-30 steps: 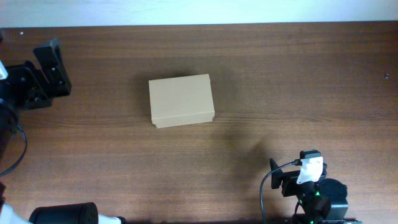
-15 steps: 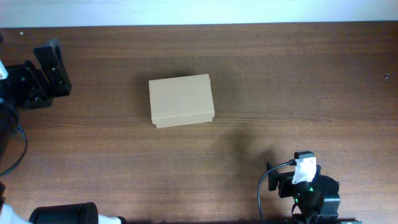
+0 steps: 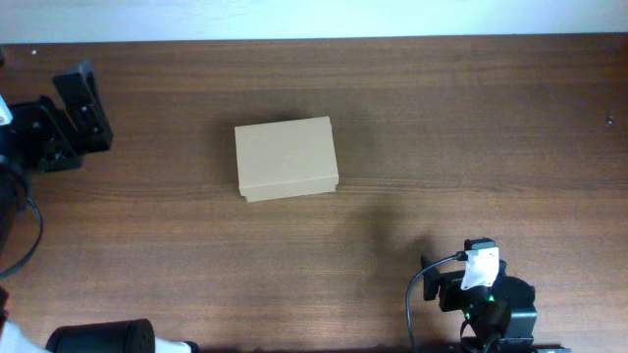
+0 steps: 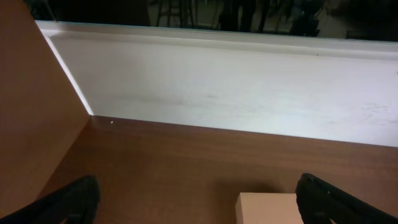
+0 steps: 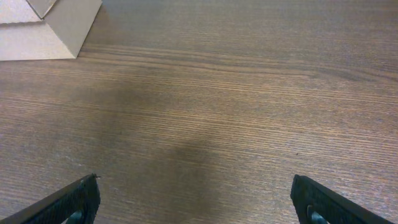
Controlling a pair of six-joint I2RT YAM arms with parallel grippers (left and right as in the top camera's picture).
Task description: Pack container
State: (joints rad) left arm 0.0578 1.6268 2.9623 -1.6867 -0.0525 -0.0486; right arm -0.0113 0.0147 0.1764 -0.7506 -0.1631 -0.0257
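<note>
Overhead, on a dark wood worktop [image 3: 412,118], a tan box [image 3: 286,159] sits left of centre with its lid shut, well apart from both arms. The left arm [image 3: 59,127] is at the worktop's left edge; the right arm [image 3: 486,294] is at the near edge, right of the box, with a white tag and a green light on its top.

At the left wrist, the left end effector [image 4: 199,202] is open, its two dark fingers showing in the lower corners of the view. One corner of the box shows between them at the bottom edge, nearer the right-hand finger and touching neither. Beyond the wood runs a white wall [image 4: 249,93], with a tan panel [image 4: 31,112] on the left.

At the right wrist, the right end effector [image 5: 196,202] is likewise open, fingers wide apart over bare wood. The box fills the upper left corner of the view, clear of both fingers. A soft shadow lies across the grain between them.
</note>
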